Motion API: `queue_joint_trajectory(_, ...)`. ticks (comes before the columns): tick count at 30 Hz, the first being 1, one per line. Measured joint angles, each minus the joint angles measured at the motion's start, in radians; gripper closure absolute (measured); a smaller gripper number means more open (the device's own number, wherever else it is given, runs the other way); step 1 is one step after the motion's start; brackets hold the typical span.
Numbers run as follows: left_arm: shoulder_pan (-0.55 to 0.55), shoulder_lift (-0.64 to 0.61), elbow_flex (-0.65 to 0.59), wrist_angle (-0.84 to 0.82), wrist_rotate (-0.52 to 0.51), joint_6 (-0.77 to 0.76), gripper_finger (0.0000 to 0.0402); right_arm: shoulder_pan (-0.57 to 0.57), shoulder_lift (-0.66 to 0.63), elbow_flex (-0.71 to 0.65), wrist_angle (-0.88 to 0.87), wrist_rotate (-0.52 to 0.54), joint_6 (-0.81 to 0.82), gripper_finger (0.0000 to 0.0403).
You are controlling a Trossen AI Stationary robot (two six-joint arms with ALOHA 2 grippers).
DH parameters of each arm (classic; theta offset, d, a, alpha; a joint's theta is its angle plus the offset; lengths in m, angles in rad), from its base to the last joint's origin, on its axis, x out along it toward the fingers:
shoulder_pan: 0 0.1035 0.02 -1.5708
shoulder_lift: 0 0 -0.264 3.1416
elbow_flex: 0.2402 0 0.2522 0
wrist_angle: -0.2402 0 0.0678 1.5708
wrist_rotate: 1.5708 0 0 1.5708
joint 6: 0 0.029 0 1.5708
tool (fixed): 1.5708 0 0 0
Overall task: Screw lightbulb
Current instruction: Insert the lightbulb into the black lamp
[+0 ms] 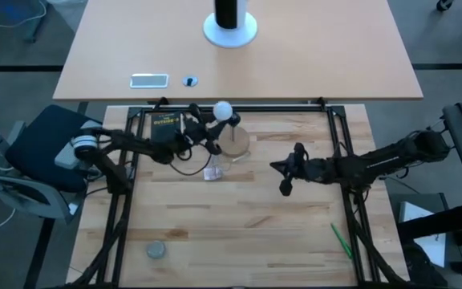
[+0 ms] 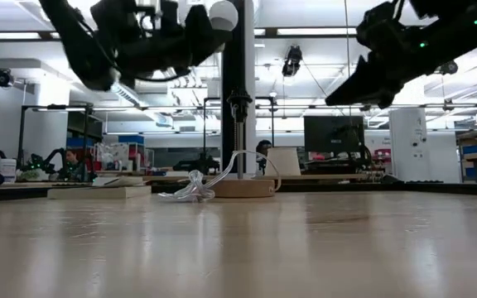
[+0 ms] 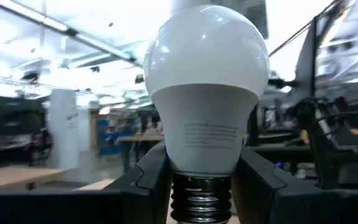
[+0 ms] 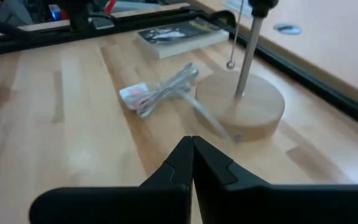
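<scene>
The white lightbulb point(image 3: 207, 93) is held high above the table by my left gripper point(image 3: 204, 177), which is shut on it. In the high view the lightbulb point(image 1: 223, 109) shows at the far middle, just beyond the lamp's round wooden disc point(image 1: 235, 143). The lamp's thin stem point(image 4: 247, 56) stands upright on that disc point(image 4: 247, 106). My right gripper point(image 1: 285, 172) hovers shut and holding nothing to the right of the disc. In its own wrist view, my right gripper point(image 4: 191, 155) points slantwise down at the table. My left gripper pinches the bulb's ribbed screw base between its two fingers, just below the tapering white neck. The screw base lies back between the fingers and the globe sticks out past their tips. The fingers slant upward, and the bulb is lifted clear of everything.
A bundled clear cord point(image 1: 213, 170) lies on the table just in front of the wooden disc. A dark book point(image 1: 165, 126) lies at the far left, a small grey round thing point(image 1: 156, 250) near the front left, and a green pen point(image 1: 341, 241) at the front right.
</scene>
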Motion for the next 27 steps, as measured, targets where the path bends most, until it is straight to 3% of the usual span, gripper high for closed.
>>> queue_joint_trajectory(6,0.057,0.150,0.108,0.076,0.158,-0.036,0.0284,-0.150,0.034,0.005,0.105,-0.048,-0.090,0.0403)
queue_joint_trajectory(15,0.151,0.204,0.211,0.066,0.362,-0.058,0.0284,-0.595,0.039,0.069,0.263,-0.521,-0.263,0.0403)
queue_joint_trajectory(19,0.211,0.222,0.215,0.074,0.448,-0.195,0.0284,-0.767,0.071,0.141,0.267,-0.754,-0.256,0.0403)
queue_joint_trajectory(23,0.213,0.229,0.217,0.096,0.475,-0.268,0.0284,-0.835,0.108,0.198,0.270,-0.927,-0.216,0.0403)
queue_joint_trajectory(27,0.207,0.222,0.217,0.096,0.485,-0.294,0.0284,-0.811,0.122,0.210,0.280,-0.959,-0.207,0.0403)
